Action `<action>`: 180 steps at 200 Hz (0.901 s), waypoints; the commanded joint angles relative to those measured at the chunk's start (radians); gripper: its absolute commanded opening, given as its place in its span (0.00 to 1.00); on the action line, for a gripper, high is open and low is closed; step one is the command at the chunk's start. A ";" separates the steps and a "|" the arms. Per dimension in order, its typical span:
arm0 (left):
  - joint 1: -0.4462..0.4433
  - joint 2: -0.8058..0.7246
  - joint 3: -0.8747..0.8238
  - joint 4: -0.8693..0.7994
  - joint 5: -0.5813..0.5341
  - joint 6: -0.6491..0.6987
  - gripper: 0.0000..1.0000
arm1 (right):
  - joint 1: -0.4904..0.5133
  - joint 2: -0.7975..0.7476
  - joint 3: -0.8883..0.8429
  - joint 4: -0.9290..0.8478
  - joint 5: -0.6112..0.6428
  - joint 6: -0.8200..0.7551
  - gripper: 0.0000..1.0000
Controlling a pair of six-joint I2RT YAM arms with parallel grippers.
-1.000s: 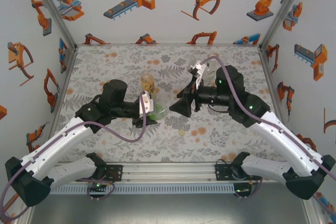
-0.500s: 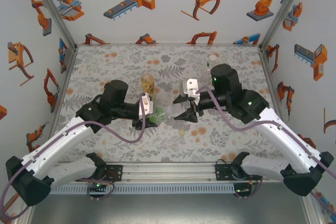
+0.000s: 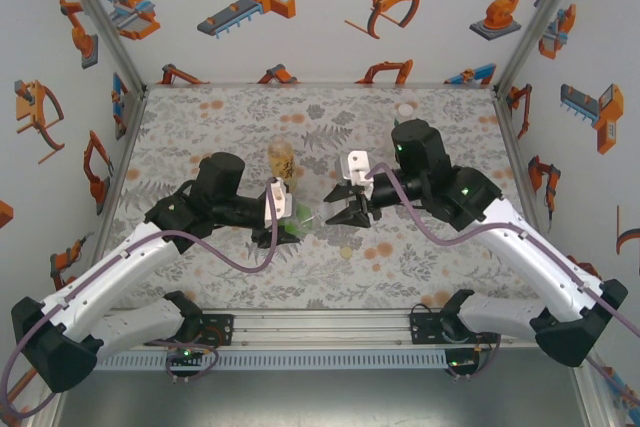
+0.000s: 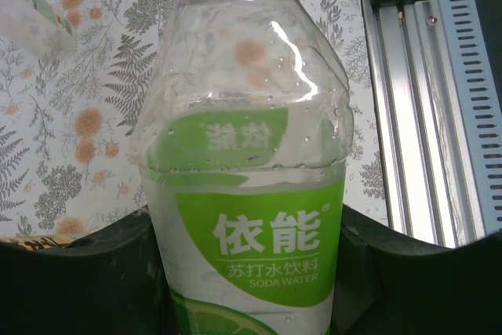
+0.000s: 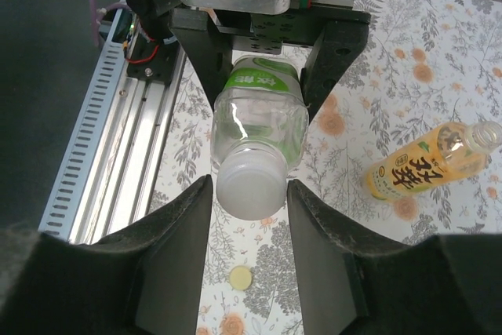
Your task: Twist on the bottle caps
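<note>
My left gripper (image 3: 288,219) (image 4: 251,229) is shut on a clear bottle with a green label (image 3: 300,217) (image 4: 251,194), holding it tipped with its mouth towards the right arm. A whitish cap (image 5: 251,187) sits on that mouth. The right gripper (image 3: 326,211) (image 5: 249,182) faces the bottle head-on, and its two fingers have closed in against the cap's sides. Below the cap, a yellowish cap (image 3: 346,252) (image 5: 241,276) lies flat on the mat. An amber-yellow bottle (image 3: 282,159) (image 5: 427,161) with an uncapped mouth sits behind the left gripper.
Part of a clear bottle (image 4: 35,9) shows on the flowered mat (image 3: 220,117) in the left wrist view's top left corner. A small whitish thing (image 3: 405,107) stands near the back wall. The metal rail (image 4: 423,76) (image 5: 118,131) runs along the near edge.
The right arm swung left and lowered its gripper to the held bottle's mouth, then narrowed its jaws round the whitish cap. The left arm and its bottle stayed still.
</note>
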 commanded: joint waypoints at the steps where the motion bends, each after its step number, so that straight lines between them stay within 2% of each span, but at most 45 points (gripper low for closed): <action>1: -0.003 0.002 0.030 -0.010 0.041 0.017 0.00 | 0.011 0.008 0.037 0.029 -0.022 -0.017 0.39; 33: -0.004 0.002 0.031 -0.010 0.040 0.016 0.00 | 0.013 0.010 0.040 0.021 -0.011 -0.012 0.30; 74: -0.003 -0.002 0.030 -0.010 0.019 0.016 0.00 | 0.013 0.001 0.021 0.046 0.049 0.103 0.11; 95: -0.004 -0.006 0.030 -0.010 -0.001 0.015 0.00 | 0.012 -0.011 -0.019 0.132 0.107 0.268 0.00; 136: -0.004 -0.016 0.028 -0.001 -0.034 0.012 0.00 | 0.013 -0.037 -0.135 0.378 0.228 0.688 0.00; 180: -0.005 -0.025 0.025 0.014 -0.075 -0.001 0.00 | 0.015 -0.036 -0.165 0.441 0.363 1.082 0.00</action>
